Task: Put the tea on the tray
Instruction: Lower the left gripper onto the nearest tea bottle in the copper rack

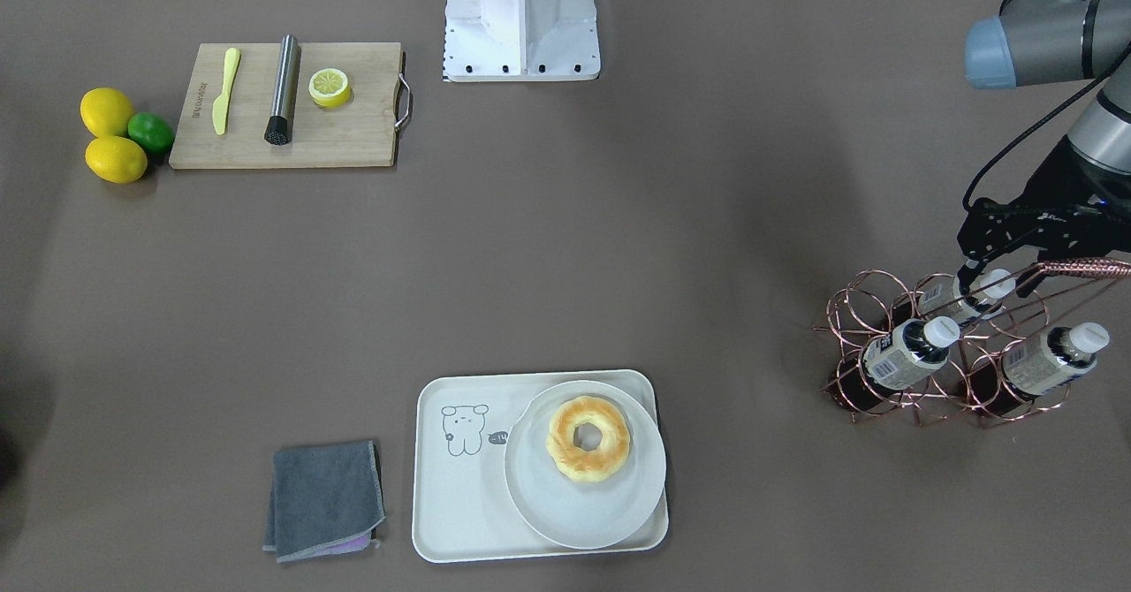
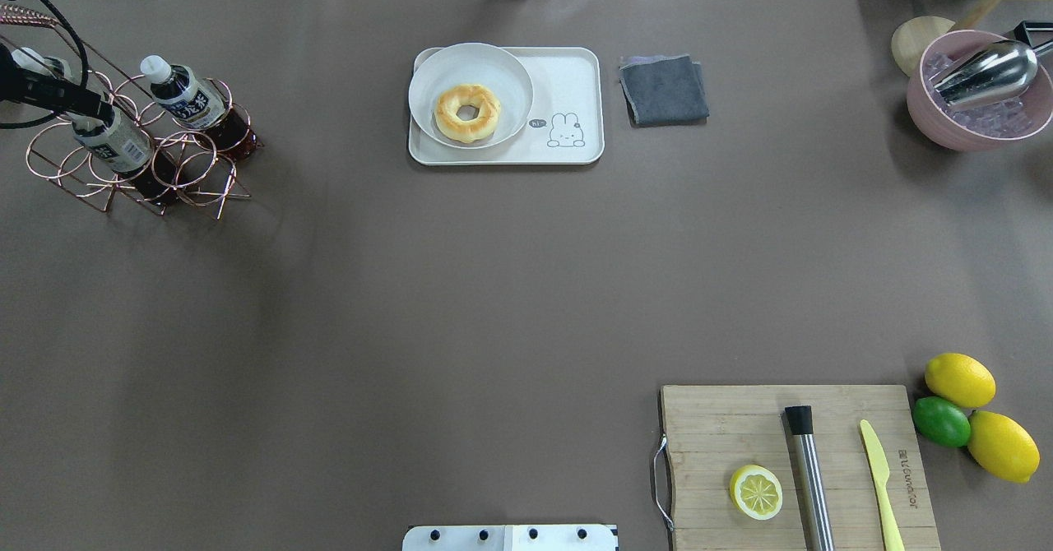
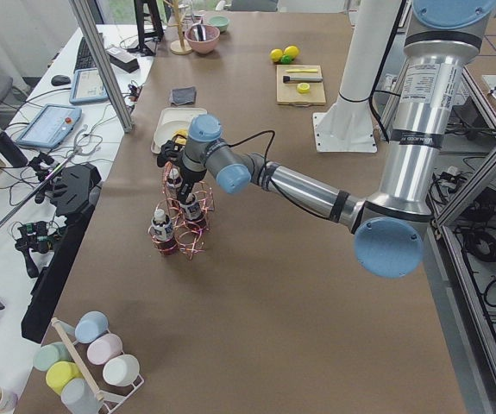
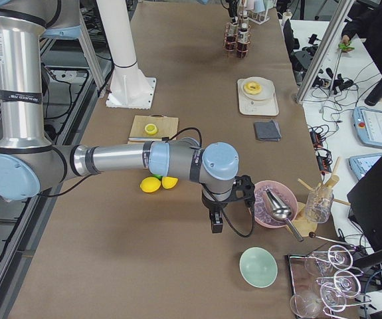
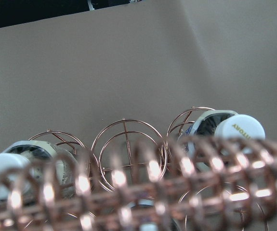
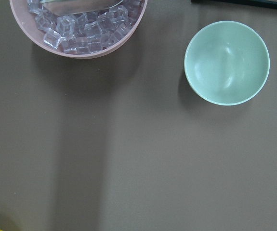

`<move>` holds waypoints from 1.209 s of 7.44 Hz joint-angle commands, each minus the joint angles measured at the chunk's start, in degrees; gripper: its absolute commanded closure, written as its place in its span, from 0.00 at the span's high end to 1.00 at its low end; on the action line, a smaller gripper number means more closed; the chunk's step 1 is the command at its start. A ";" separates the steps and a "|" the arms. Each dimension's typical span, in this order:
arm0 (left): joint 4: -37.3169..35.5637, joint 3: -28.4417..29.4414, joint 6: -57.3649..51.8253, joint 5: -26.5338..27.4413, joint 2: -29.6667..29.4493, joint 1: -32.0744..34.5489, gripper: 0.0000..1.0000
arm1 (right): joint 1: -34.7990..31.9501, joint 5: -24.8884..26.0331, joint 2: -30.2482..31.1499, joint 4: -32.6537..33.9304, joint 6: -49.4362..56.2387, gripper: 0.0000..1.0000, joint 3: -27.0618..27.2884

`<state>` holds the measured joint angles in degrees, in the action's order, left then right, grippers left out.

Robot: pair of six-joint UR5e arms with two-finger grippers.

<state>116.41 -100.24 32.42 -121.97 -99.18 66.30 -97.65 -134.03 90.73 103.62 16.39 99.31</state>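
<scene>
One tray [image 1: 446,504] lies at the lower centre of the front view and carries one plate [image 1: 565,512]. At the right edge, one copper rack [image 1: 850,316] holds three tea bottles [image 1: 906,353]. The left gripper [image 1: 997,278] has a finger on each side of the topmost cap, but I cannot tell if it presses. The right gripper [image 4: 216,224] is open and empty.

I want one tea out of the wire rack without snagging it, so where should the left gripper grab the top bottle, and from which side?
I'd take the top bottle by its white cap, which sticks out of the rack; wire rings cage the body. It stands upright, cap-up, so come from above at the cap end and pull straight up, minding the handle.
</scene>
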 commanded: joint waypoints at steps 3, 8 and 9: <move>-0.05 -0.31 -0.08 -0.03 0.22 0.32 0.09 | -0.09 0.00 0.15 0.00 0.05 1.00 0.00; -1.19 -0.57 -0.08 -9.77 -0.49 6.63 0.00 | -0.17 -0.09 0.32 0.00 0.05 1.00 -0.08; -1.19 -1.27 0.01 -9.87 -0.49 7.69 0.00 | -0.17 -0.18 0.58 0.00 0.05 1.00 0.09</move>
<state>115.26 -100.65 32.38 -130.34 -99.62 71.60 -97.82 -134.12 91.05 103.62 16.43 99.34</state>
